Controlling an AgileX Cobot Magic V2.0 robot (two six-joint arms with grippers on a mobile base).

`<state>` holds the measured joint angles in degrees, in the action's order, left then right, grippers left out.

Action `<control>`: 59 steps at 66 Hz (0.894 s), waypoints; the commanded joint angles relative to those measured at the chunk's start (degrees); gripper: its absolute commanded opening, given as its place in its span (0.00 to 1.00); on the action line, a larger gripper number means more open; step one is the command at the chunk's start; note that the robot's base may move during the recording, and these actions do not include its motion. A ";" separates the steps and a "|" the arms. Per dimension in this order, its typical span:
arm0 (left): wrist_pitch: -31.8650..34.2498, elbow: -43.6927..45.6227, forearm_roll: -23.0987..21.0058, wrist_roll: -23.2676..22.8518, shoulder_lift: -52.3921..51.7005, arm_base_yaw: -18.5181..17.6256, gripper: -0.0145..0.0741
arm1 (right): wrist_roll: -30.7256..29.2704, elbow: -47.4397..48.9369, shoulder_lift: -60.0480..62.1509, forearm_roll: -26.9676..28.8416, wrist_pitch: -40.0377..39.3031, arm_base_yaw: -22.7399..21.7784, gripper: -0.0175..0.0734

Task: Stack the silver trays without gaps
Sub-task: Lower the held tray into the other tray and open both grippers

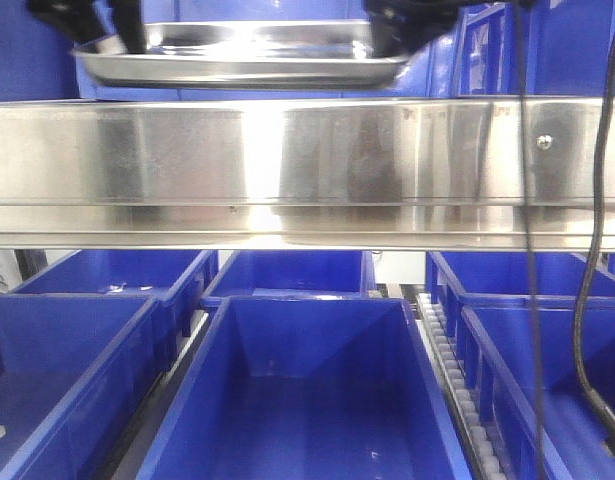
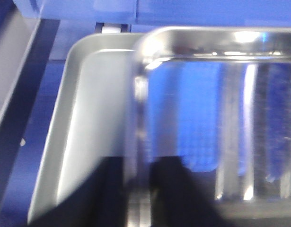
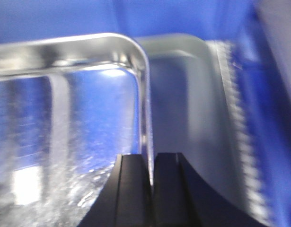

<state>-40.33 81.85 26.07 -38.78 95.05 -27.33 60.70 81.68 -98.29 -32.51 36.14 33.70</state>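
Two claws share one load: the upper silver tray [image 1: 242, 55] hangs level above the steel shelf rail [image 1: 287, 170], a claw at each short end. In the right wrist view the right claw [image 3: 151, 182] is pinched on the tray's thin rolled rim, one finger inside the wall and one outside, with the rim running up between them. The left claw [image 1: 112, 30] sits at the opposite end; in its own wrist view only a dark mass shows at the bottom against the tray's edge, so I cannot tell how its fingers stand, though the level tray suggests it bears weight there too.

Holding both ends keeps the pan flat, which seems the point of the grip: a tilted pan would likely catch a corner and leave a gap. Beneath it, both wrist views show a second silver tray [image 2: 83, 127] lying lower, its rim and rounded corner sticking out past the held tray's corner, so the lower one is larger and the two are not yet nested. Blue bins [image 1: 307, 390] stand below the rail.

Judging from that margin, the held tray needs no lining up of corners before it goes down squarely into the lower one.
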 commanded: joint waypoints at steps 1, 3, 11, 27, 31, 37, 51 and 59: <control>4.85 0.68 -3.43 -0.41 0.01 -0.63 0.53 | -0.23 1.02 0.15 -0.21 -5.79 0.32 0.17; 4.85 0.68 -3.33 -0.41 0.01 -0.38 0.55 | -0.23 1.02 0.15 -0.21 -5.14 0.07 0.18; 4.85 0.68 -3.44 -0.62 0.01 0.93 0.56 | -0.23 1.02 0.15 -0.21 -3.22 -0.52 0.36; 4.74 0.68 -3.23 -0.62 0.01 3.09 0.56 | -0.86 1.02 0.15 -1.20 -3.58 -0.61 0.62; 4.59 0.68 -3.23 -0.62 0.01 3.54 0.56 | -0.86 1.02 0.15 -2.31 -3.58 -0.61 0.61; 4.07 0.68 -3.23 -0.62 0.01 3.65 0.56 | -0.86 1.02 0.15 -2.53 -3.58 -0.61 0.61; -1.57 2.51 -3.37 -0.62 -0.11 3.65 0.33 | -2.26 1.02 1.77 -2.51 -3.58 -0.23 0.48; -2.67 3.09 -0.77 -0.62 -1.19 3.65 0.13 | -4.85 1.02 4.22 -2.51 -4.04 0.29 0.22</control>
<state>-42.21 84.30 23.49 -39.04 95.17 -23.83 57.70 82.15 -96.50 -33.94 33.40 33.77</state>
